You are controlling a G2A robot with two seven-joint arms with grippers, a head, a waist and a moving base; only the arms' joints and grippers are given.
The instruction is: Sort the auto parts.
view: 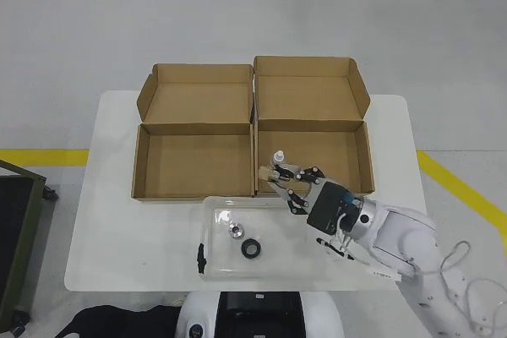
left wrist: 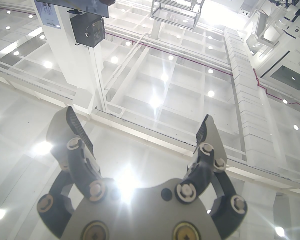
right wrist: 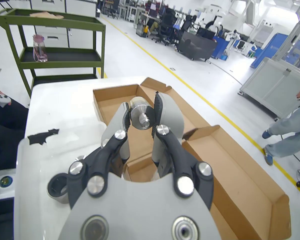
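Two open cardboard boxes sit side by side in the upper middle of the top view, lids folded back: the left box (view: 194,165) and the right box (view: 321,152), with their brown floors showing. Just below them, at lower centre, a clear tray (view: 275,245) holds a small silver part (view: 234,229) and, beside it, a black ring (view: 252,248).

The right gripper (view: 275,176) comes in from the lower right of the frame and hangs over the near left corner of the right box, by the wall shared with the left box. Its jaws are clamped on a metal part (right wrist: 140,118), a round silver piece with a short stub, held above the cardboard.

The left gripper (left wrist: 138,116) points up at the ceiling, its jaws wide apart with nothing between them.
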